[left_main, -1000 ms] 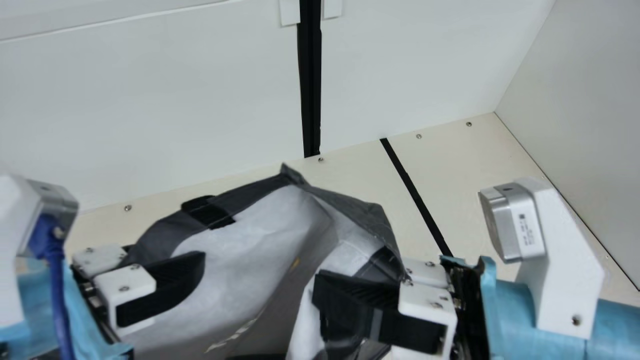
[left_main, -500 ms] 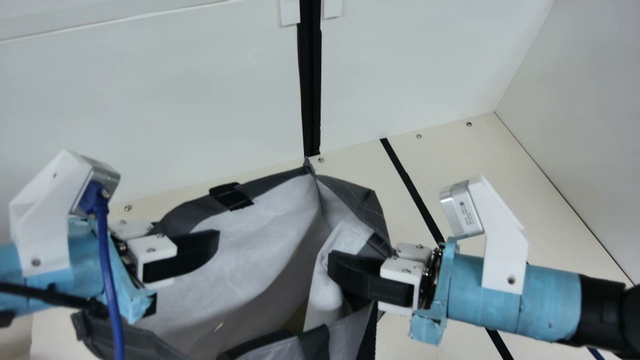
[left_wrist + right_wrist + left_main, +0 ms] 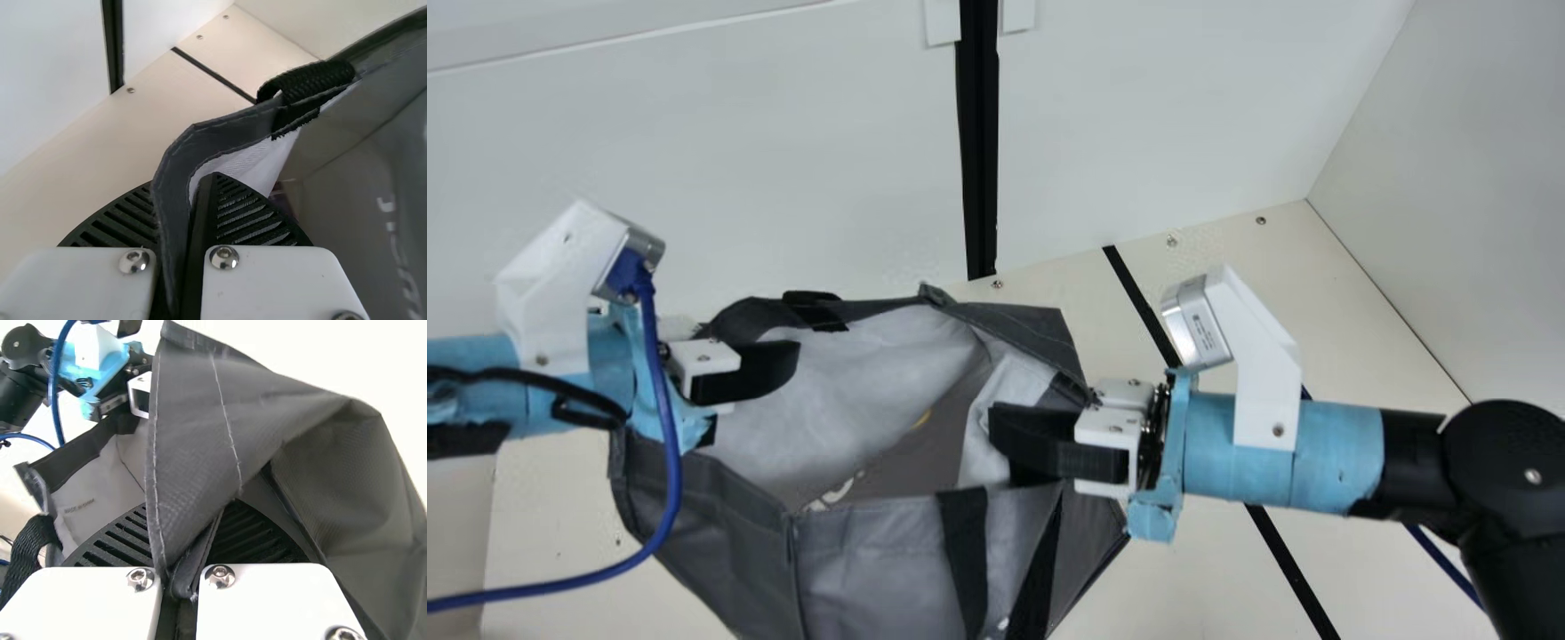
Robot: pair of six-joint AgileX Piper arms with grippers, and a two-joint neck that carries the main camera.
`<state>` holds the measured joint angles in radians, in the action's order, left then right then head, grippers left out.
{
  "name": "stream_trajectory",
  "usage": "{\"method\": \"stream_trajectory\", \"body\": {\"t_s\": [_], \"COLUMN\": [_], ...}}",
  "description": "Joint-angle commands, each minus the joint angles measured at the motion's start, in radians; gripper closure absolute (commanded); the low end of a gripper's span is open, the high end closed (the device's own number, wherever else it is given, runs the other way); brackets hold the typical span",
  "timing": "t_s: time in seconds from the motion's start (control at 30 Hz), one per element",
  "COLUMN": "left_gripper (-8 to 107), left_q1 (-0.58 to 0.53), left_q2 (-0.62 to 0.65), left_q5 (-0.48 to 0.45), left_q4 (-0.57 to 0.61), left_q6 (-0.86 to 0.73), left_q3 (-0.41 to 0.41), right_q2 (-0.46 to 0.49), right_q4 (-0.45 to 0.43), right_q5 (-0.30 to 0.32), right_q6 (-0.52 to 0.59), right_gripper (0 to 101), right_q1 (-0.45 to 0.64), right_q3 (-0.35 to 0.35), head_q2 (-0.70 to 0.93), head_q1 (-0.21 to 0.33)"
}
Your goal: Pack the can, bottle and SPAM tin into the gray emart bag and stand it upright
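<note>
The gray bag [image 3: 871,560] hangs open-mouthed between both arms, its pale lining facing up in the main view. My left gripper [image 3: 751,369] is shut on the rim at the bag's left side; in the left wrist view the dark hem [image 3: 175,193] runs between the fingers of the left gripper [image 3: 183,233]. On the opposite side my right gripper [image 3: 1040,436] pinches the rim, and in the right wrist view folded gray cloth [image 3: 200,473] passes into the right gripper [image 3: 183,580]. Inside the bag, the bottom is partly hidden by its walls.
Cream table [image 3: 1316,320] lies under and around the bag, with a black strip [image 3: 1152,307] crossing it on the right. White walls [image 3: 694,178] rise behind the table and at the right side [image 3: 1458,178].
Both grippers have drawn back from the camera with the bag's rim, moving higher in the main view. The bag's near gray side has come into sight.
</note>
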<state>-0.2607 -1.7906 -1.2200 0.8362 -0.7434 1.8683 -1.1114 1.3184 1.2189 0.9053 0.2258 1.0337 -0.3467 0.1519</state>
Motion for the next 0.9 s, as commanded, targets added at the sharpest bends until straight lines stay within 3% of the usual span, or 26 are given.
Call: {"method": "stream_trajectory", "body": {"t_s": [0.0,0.43,0.87], "left_gripper": [107,107,107], "left_q1": [0.006,0.038,0.035], "left_q2": [-0.038,-0.188,-0.251], "left_q5": [0.000,0.000,0.000], "left_q4": [-0.011,-0.024,-0.026], "left_q6": [-0.002,0.025,0.044], "left_q3": [0.042,0.228,0.332], "right_q2": [-0.029,-0.156,-0.169], "right_q4": [0.007,0.002,-0.002], "right_q5": [0.001,-0.021,-0.071], "right_q6": [0.029,0.088,0.079], "right_gripper": [101,101,101], "right_q1": [0.003,-0.014,-0.088], "right_q3": [0.010,0.059,0.042], "head_q2": [-0.002,-0.002,-0.002], "head_q1": [0.023,0.023,0.023]}}
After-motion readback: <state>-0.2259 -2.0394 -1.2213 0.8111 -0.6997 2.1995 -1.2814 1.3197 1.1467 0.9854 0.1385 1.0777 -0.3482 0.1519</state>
